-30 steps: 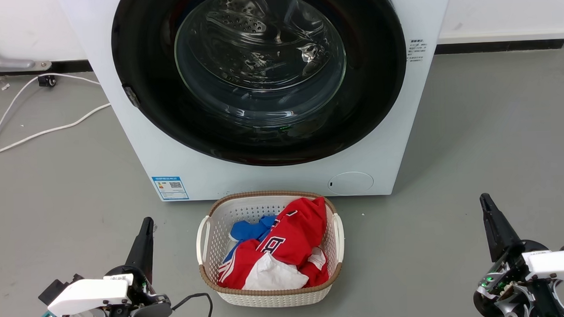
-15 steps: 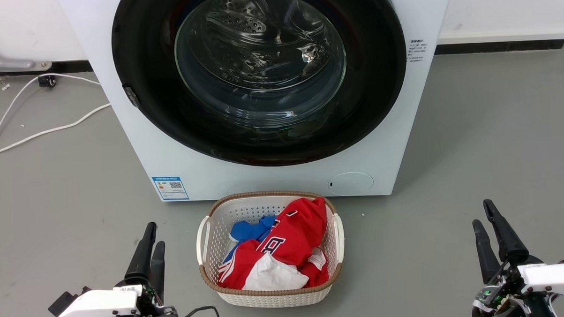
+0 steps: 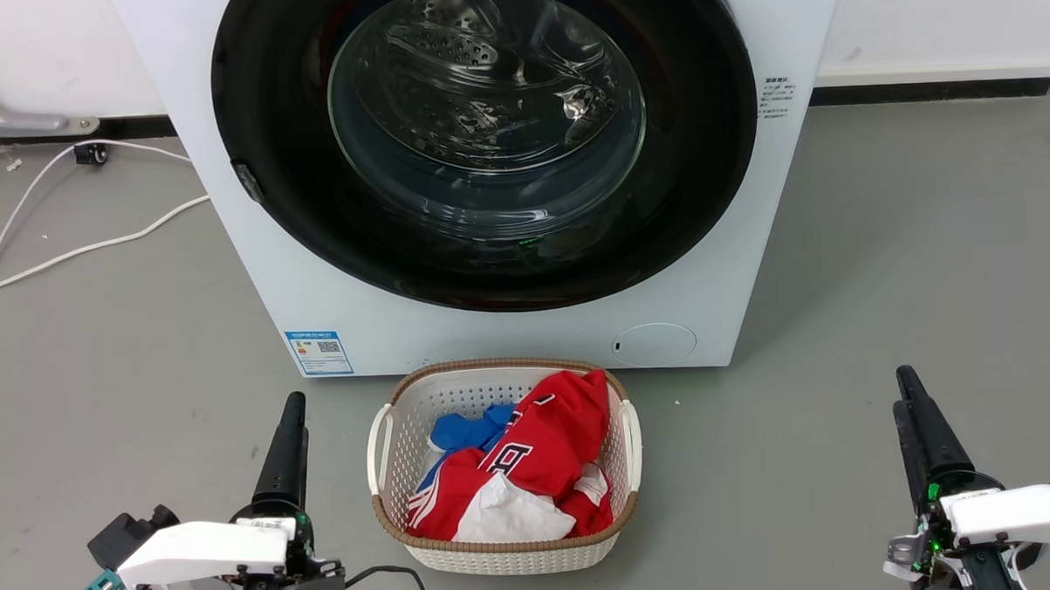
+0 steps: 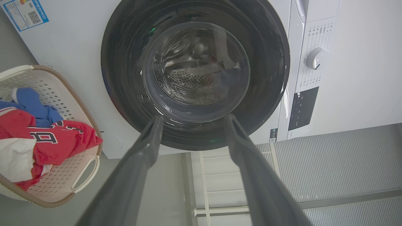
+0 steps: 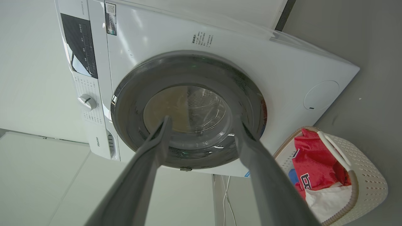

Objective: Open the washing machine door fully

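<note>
Up top, the washing machine door (image 3: 700,175) is cut off.

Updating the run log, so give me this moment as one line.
washing machine door: shut | left gripper: open, left of basket, touching nothing | right gripper: open, right of basket, touching nothing

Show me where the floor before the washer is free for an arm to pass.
Free: grey floor right of the washer, and the strips from the basket to the left gripper and to the right gripper. Crowded: the basket sits close under the door; a white cable crosses the floor left of the washer.
</note>
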You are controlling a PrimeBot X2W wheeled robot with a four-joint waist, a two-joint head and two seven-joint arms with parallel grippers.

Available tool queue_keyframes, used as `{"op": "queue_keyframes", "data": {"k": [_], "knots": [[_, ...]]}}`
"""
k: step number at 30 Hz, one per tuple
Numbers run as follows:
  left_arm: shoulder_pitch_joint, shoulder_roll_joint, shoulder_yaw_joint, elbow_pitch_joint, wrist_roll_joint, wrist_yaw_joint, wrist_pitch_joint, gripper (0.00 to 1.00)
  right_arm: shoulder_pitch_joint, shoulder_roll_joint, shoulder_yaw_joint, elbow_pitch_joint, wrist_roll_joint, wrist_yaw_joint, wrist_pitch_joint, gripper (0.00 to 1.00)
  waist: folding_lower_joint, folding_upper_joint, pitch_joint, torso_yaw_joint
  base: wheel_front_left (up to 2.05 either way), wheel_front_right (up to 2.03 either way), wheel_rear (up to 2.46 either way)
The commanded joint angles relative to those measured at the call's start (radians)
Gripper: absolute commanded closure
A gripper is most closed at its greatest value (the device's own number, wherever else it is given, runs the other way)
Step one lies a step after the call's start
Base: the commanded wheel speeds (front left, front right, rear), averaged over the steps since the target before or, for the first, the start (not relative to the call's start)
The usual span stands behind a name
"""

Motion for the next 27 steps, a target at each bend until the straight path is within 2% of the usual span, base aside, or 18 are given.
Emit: {"op": "queue_keyframes", "data": {"k": [1, 17, 27], "knots": [[-0.009, 0.005, -0.005, -0.026, 0.036, -0.002, -0.008, 0.00, -0.009, -0.009, 0.003, -0.025, -0.041, 0.001, -0.009, 0.00, 0.0000, 0.0000, -0.001, 0.000, 0.00, 0.00, 0.00], [0.007, 0.020, -0.045, -0.069, 0.429, -0.002, -0.071, 0.00, 0.013, -0.006, 0.017, -0.073, -0.448, 0.001, -0.047, 0.00, 0.0000, 0.0000, -0.008, -0.001, 0.00, 0.00, 0.00], [0.016, 0.034, -0.071, -0.077, 0.622, 0.001, -0.106, 0.00, 0.024, -0.010, 0.023, -0.099, -0.645, 0.001, -0.054, 0.00, 0.0000, 0.0000, -0.013, 0.000, 0.00, 0.00, 0.00]]}}
